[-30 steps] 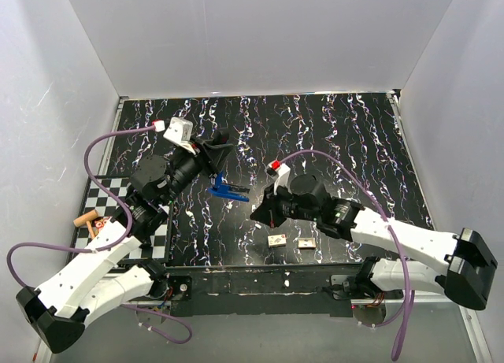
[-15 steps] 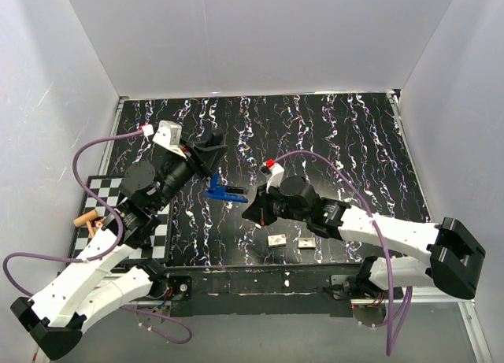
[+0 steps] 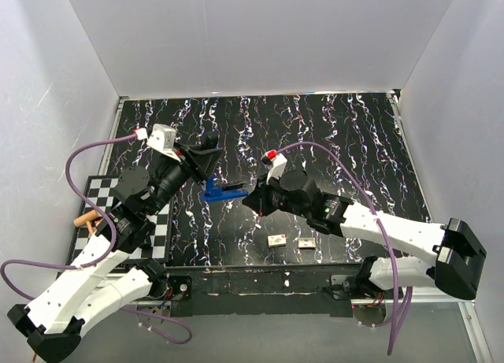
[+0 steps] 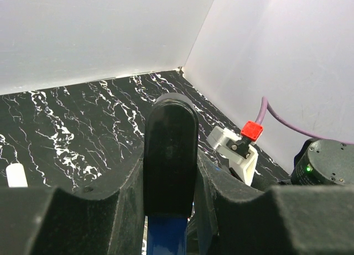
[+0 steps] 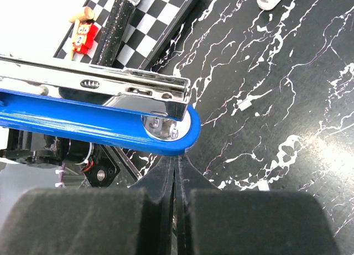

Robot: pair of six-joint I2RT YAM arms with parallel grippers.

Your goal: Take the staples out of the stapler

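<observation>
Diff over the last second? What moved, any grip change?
The right gripper, shut throughout, moved left and away from the arm bases. Its tip is now close to the free end of the stapler. The left gripper kept its grip on the stapler and turned it slightly, so that end faces the right gripper. Nothing was grabbed or released. The two small boxes did not move.
</observation>
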